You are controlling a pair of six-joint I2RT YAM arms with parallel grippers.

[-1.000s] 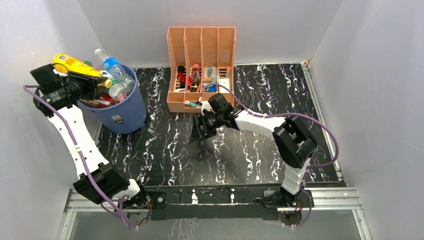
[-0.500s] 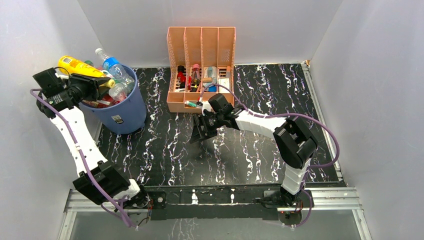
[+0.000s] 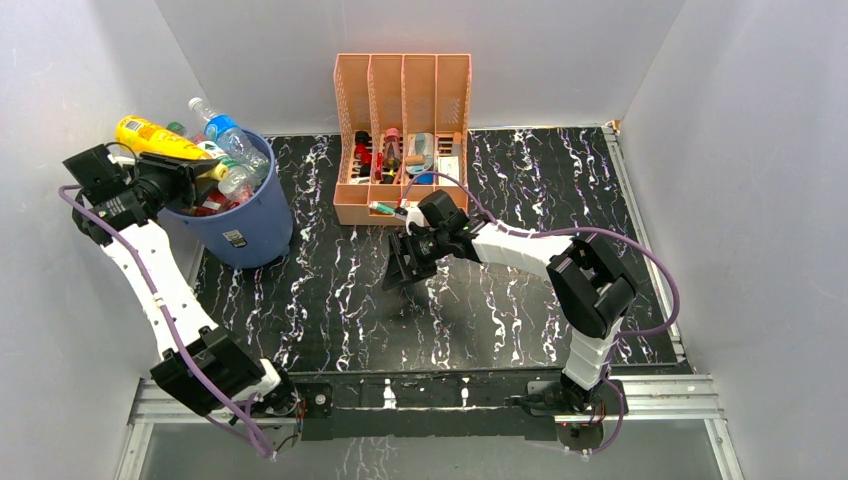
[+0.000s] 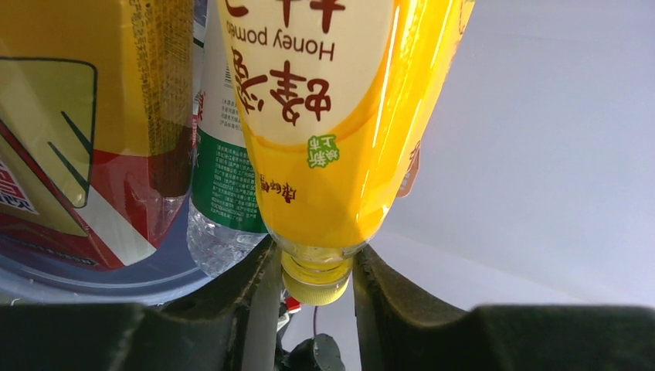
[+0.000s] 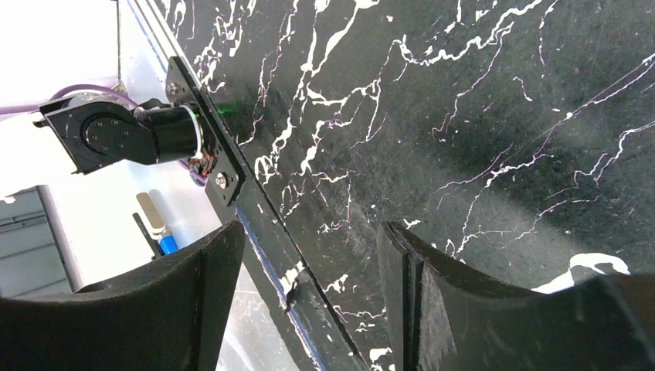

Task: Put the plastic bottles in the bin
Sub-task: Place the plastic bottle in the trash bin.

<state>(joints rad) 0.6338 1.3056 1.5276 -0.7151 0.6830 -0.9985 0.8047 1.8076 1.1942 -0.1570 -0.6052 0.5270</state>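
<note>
**A:** Far left first. What is the left gripper (image 3: 192, 172) doing?

**B:** It is clamped on the yellow plastic juice bottle (image 3: 158, 137). In the wrist view both fingers (image 4: 259, 290) press in at the neck, just above the yellow cap (image 4: 315, 289). The label reads upside down: "Honey pomelo".

**A:** Where does that bottle sit?

**B:** It slants over the left rim of the round blue plastic bin (image 3: 255, 225). The bin stands on the table's far-left corner, with a small white label facing the arms. I can't tell whether the yellow bottle leans on anything inside.

**A:** And the bin's contents?

**B:** It is heaped above the rim. A clear bottle with a blue label (image 3: 222, 128) pokes out the top, cap up. The wrist view shows a clear bottle with a green label (image 4: 228, 182) right beside the yellow one, and more labelled plastic to its left, too close to name.

**A:** The centre?

**B:** A peach slotted desk organizer (image 3: 402, 90) stands against the back wall. Small items lie low between its dividers, too small to identify.

**A:** And the right side?

**B:** The right gripper (image 3: 405, 262) hangs just in front of the organizer, low over the black white-veined tabletop (image 3: 520, 180). Its fingers (image 5: 193, 286) stand well apart, with bare table showing between them.
</note>
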